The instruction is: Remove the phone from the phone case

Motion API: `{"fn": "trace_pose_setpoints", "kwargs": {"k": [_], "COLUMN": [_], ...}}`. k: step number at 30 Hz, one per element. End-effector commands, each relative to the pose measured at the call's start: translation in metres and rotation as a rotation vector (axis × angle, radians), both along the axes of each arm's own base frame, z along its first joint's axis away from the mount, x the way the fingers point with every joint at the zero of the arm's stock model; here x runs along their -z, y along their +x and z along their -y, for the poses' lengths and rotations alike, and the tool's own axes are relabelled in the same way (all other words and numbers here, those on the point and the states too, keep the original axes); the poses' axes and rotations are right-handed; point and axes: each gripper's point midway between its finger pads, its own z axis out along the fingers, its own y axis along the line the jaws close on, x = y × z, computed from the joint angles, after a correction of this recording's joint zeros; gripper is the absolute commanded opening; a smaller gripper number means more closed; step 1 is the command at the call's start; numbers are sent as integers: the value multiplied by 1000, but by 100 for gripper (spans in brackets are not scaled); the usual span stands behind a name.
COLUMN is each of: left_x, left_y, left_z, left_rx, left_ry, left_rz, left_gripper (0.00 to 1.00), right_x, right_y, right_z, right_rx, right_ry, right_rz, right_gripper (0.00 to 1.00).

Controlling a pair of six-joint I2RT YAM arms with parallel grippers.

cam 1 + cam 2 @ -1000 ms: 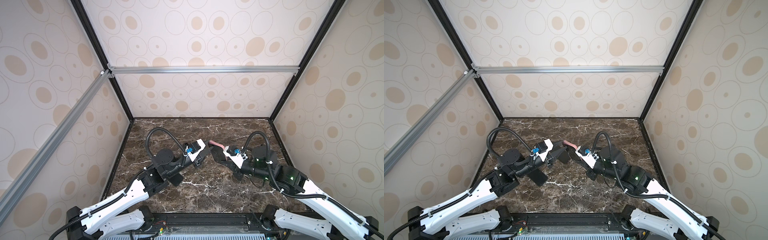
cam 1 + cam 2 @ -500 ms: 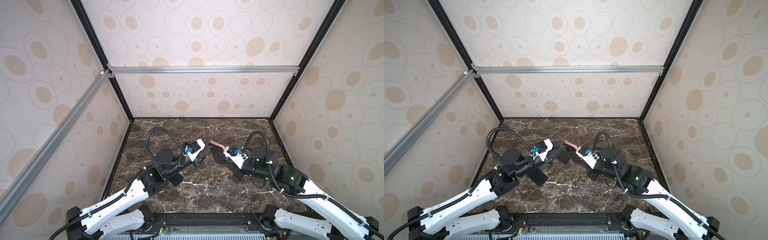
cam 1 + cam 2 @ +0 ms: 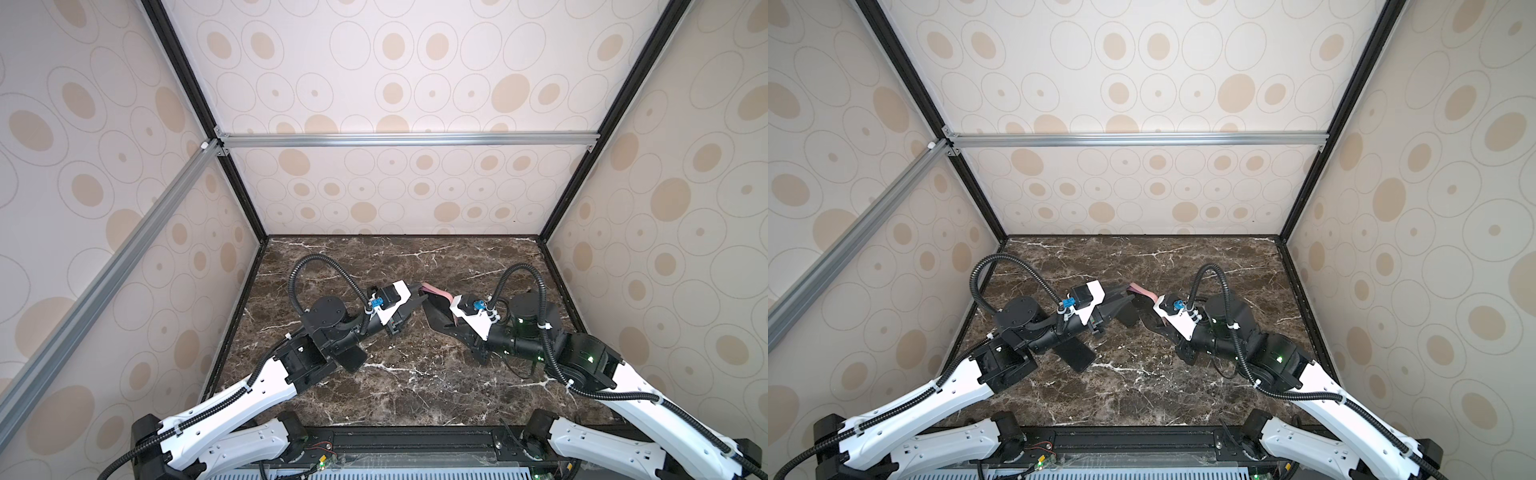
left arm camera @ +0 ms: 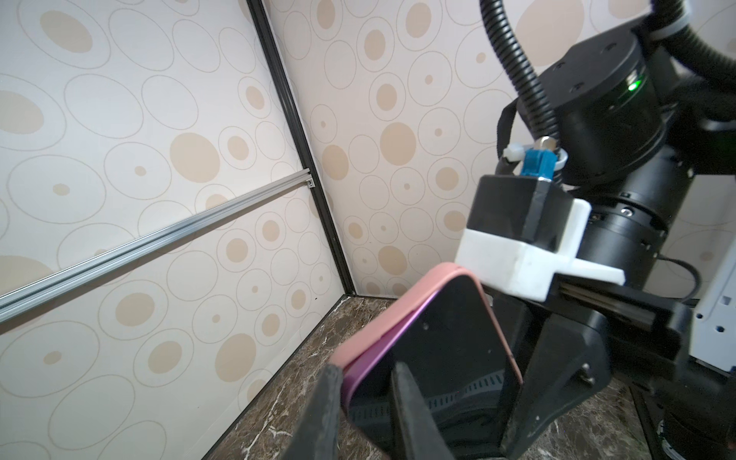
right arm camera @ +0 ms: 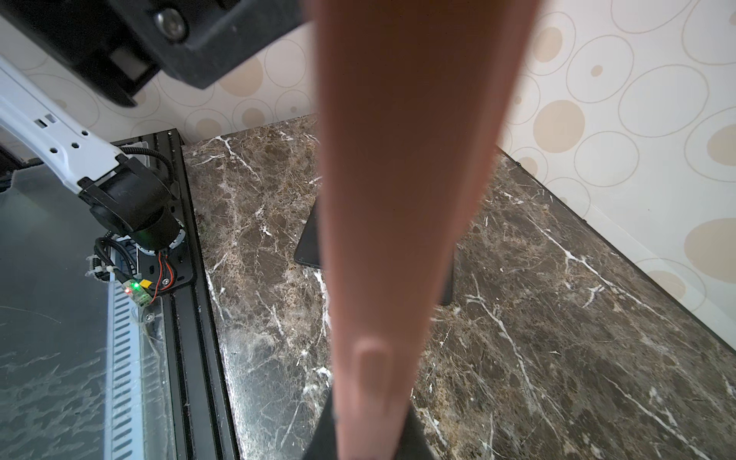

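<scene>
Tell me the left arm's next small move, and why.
Probably close the left gripper on the freed corner of the phone and ease it away from the phone case. In the left wrist view the phone's purple edge stands clear of the pink case there, its fingers straddle that corner, and the right gripper is shut on the case.

Gap between left gripper [image 4: 364,382] jaws filled by phone corner. Right gripper [image 3: 436,311] straight ahead of them, clamped on the phone case, blocks way forward. Below both jaws: bare marble tabletop [image 3: 415,386], room to pass. Black slab [image 3: 1077,353] flat on tabletop behind left jaws.
</scene>
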Motion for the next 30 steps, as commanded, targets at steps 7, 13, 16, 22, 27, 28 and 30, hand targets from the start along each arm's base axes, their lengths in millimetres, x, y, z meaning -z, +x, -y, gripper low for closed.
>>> {"fn": "trace_pose_setpoints", "kwargs": {"k": [7,13,16,22,27,28,30], "left_x": [43,58,59,59,58,58,61], "left_y": [-33,-38,-41,-47,-61,-64,-70], "left_z": [32,37,40,44,43,43,43], "left_rx": [262,313,335,389,464,478,511], "left_ry": [157,178,169,155,145,144,147], "left_rz": [-106,-155,-165,-182,-205,-214,-236], "left_gripper": [23,25,25,26,26,26,27], "right_x": [-51,-59,-61,-69,-78,-79,-82], "right_y": [-25,-31,-37,-42,-37,-37,-37], "right_z": [-21,-23,-27,-33,-25,-25,-23], "right_rx": [-208,-244,-286,-328,-272,-272,-268], "right_ry": [128,152,167,202,218,219,221], "right_rz": [155,160,154,156,203,210,218], "right_gripper": [0,0,0,0,0,0,0]}}
